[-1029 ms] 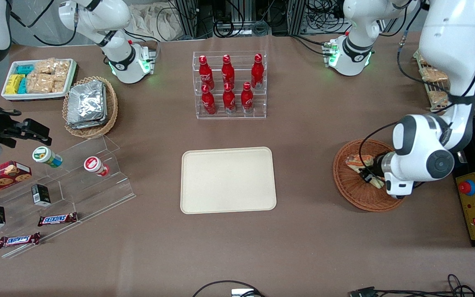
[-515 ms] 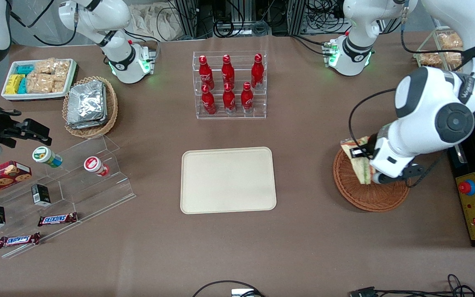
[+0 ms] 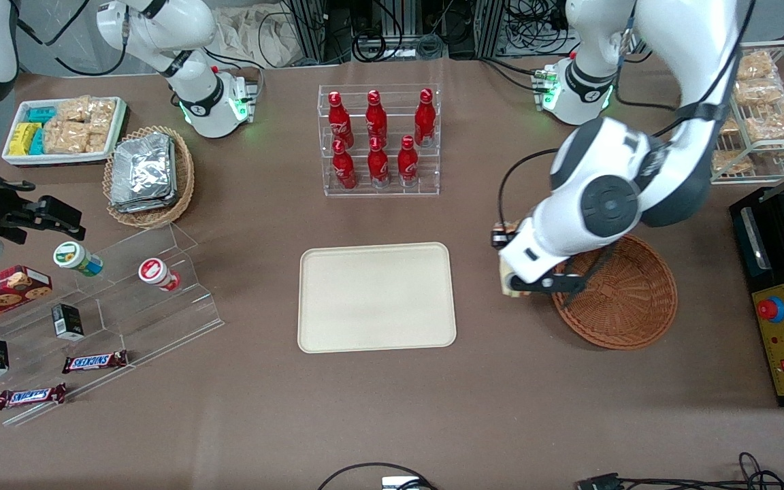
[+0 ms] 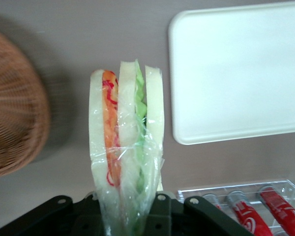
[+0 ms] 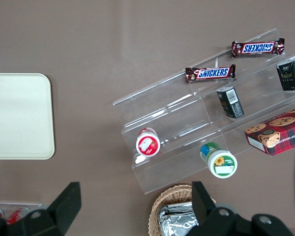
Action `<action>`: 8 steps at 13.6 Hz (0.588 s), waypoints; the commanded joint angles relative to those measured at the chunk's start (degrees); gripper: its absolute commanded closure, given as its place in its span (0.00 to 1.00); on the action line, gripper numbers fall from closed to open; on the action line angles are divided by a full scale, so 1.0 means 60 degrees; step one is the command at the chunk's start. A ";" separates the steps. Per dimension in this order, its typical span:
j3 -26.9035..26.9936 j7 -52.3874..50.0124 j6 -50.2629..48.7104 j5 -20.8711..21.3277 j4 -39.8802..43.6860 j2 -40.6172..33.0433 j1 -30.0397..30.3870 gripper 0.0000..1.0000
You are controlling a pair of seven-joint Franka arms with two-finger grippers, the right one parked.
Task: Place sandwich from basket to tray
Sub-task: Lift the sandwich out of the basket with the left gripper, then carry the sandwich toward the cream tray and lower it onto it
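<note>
My left gripper (image 3: 511, 269) is shut on the sandwich (image 3: 506, 286) and holds it above the bare table, between the cream tray (image 3: 376, 297) and the reddish-brown wicker basket (image 3: 627, 299). The arm's wrist hides most of the sandwich in the front view. In the left wrist view the sandwich (image 4: 125, 147) is a film-wrapped wedge of white bread with orange and green layers, pinched at its narrow end in the gripper (image 4: 126, 219). The tray (image 4: 241, 73) and the basket (image 4: 12, 108) lie to either side of it. Nothing lies in the basket or on the tray.
A clear rack of red bottles (image 3: 378, 139) stands farther from the front camera than the tray. A tan basket of foil packets (image 3: 148, 175), a white snack tray (image 3: 65, 129) and a clear stepped shelf (image 3: 126, 299) lie toward the parked arm's end. A wire snack rack (image 3: 759, 109) and a black control box (image 3: 783, 333) stand at the working arm's end.
The gripper lifted the sandwich out of the basket and carried it over the basket's rim toward the tray. The basket now holds nothing.
</note>
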 commanded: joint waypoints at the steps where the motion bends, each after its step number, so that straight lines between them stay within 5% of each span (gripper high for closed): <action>1: 0.0061 -0.0254 0.0348 0.0000 0.1189 0.1336 -0.0618 1.00; 8: 0.0075 -0.0298 0.2707 0.0615 0.1175 0.3286 -0.1322 1.00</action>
